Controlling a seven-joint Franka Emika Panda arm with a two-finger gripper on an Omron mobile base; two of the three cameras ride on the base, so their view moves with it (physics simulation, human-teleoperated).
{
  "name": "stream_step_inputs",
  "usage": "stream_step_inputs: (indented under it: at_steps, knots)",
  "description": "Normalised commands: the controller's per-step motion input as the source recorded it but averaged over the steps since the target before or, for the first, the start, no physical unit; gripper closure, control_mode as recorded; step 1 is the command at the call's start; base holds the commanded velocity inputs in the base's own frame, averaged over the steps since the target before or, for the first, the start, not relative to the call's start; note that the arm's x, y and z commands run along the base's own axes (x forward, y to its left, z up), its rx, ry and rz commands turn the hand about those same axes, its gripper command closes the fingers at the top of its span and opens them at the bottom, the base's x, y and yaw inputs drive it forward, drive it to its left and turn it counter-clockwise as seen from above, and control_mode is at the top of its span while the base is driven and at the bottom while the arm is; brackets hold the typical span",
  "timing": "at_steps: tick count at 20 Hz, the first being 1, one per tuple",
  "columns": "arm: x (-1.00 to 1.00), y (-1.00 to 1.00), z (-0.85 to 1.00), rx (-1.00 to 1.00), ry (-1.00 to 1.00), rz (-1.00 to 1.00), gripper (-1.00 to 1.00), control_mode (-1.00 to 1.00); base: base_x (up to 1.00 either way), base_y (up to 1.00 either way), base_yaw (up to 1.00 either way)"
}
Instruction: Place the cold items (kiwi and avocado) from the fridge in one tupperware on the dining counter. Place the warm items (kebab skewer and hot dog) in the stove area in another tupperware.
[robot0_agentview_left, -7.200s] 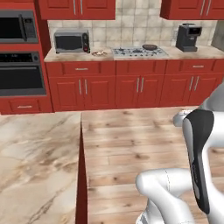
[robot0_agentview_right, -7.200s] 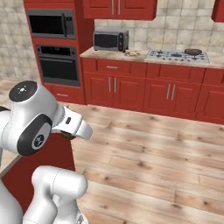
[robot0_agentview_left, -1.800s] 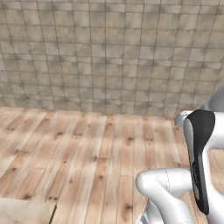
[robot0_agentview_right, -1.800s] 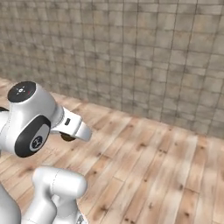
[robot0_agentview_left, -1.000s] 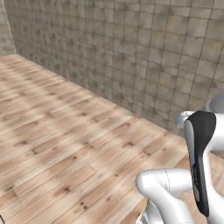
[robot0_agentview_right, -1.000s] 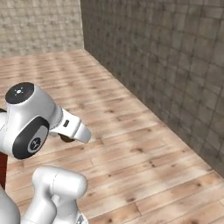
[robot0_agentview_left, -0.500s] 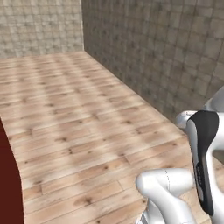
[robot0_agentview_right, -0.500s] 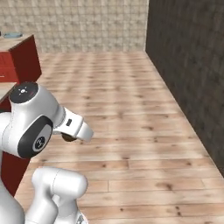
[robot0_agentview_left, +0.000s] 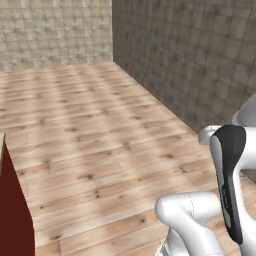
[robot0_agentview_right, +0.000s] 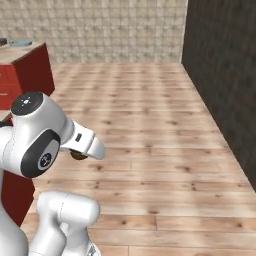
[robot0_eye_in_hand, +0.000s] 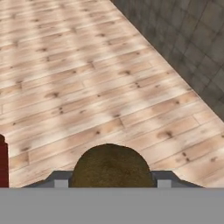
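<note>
Centrally, at the bottom of the hand view, a rounded brown fuzzy kiwi (robot0_eye_in_hand: 111, 166) sits between the two dark tips of the claw (robot0_eye_in_hand: 111, 181), which is clenched on it; one grey fingertip (robot0_eye_in_hand: 59, 179) shows at the fruit's left and the other at its right, each touching its side. In the right base view the same kiwi (robot0_agentview_right: 78, 155) appears as a small brown shape tucked under the white hand, at the end of the arm (robot0_agentview_right: 40, 135) that rises from the lower left of that view.

Beyond the claw lies a floor (robot0_eye_in_hand: 87, 83) of pale wooden planks, running away from the fruit on all sides. Ahead of the claw and to its right stands a dark tiled wall (robot0_eye_in_hand: 192, 39), which meets the floor along a slanting line. In the left base view this dark wall (robot0_agentview_left: 185, 55) joins a lighter beige tiled wall (robot0_agentview_left: 55, 30) at a corner well ahead of the arm.

To the claw's left, low in the hand view, a sliver of a red cabinet (robot0_eye_in_hand: 3, 162) shows at the frame edge. The right base view shows the red cabinet (robot0_agentview_right: 30, 70) carrying a desk (robot0_agentview_right: 20, 50) top behind and to the left of the arm; a pale dish-like thing (robot0_agentview_right: 21, 43) rests on it, too small to identify. The left base view shows the red cabinet (robot0_agentview_left: 12, 210) side at its lower left, with the white arm (robot0_agentview_left: 225, 190) and its dark link at the lower right.
</note>
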Motion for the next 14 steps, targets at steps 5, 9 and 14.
stream_step_inputs:
  at_steps: [5, 9, 14]
  knots:
    - [0.00, 0.00, 0.00, 0.00, 0.00, 0.00, 1.00, 1.00, 1.00, 0.01, 0.05]
    - [0.00, 0.00, 0.00, 0.00, 0.00, 0.00, 1.00, 1.00, 1.00, 0.37, -0.01]
    - [0.00, 0.00, 0.00, 0.00, 0.00, 0.00, 1.00, 1.00, 1.00, 0.22, 0.00]
